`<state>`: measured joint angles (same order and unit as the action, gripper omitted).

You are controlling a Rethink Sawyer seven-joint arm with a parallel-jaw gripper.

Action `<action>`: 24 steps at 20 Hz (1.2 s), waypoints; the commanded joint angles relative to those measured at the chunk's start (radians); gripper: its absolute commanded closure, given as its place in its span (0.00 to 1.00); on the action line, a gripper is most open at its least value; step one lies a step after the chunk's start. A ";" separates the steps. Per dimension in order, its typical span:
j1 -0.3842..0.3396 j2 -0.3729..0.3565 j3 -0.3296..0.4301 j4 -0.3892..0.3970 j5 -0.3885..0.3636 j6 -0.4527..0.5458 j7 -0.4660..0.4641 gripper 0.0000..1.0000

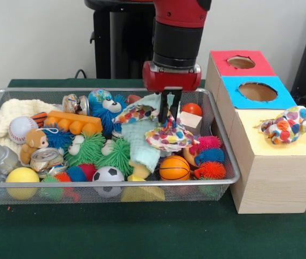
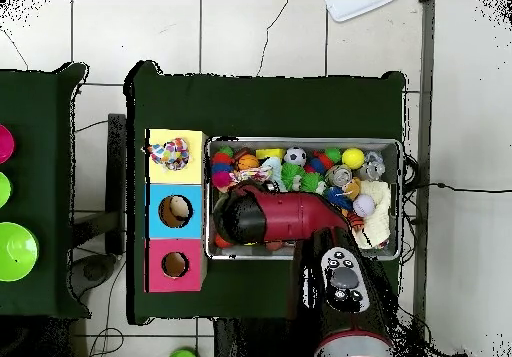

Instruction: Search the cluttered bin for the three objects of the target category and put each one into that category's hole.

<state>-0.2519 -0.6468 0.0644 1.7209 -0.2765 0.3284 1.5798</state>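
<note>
While the red and black arm reaches down into the wire bin, its hand sits with its dark fingers closed on a multicoloured spotted cloth toy in the right part of the bin, just above a pale teal cloth. A second spotted toy, whale-shaped, lies on the yellow top of the wooden box beside the bin; the box's blue section and red section each show a round hole. Around the held toy lie a small basketball, spiky pink, blue and orange balls, green spiky balls, a soccer ball, a yellow ball, a baseball, an orange moulded block and a cream knitted cloth. From overhead, the arm covers the middle of the bin, and the whole arrangement rests on a dark green table.
</note>
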 commanded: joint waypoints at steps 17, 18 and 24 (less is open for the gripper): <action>-0.116 -0.274 0.243 0.140 0.133 0.225 0.104 1.00; -0.107 -0.259 0.232 0.132 0.131 0.216 0.107 1.00; -0.090 -0.233 0.232 0.114 0.149 0.156 0.109 1.00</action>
<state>-0.3311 -0.9128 0.3378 1.8638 -0.1067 0.4257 1.5798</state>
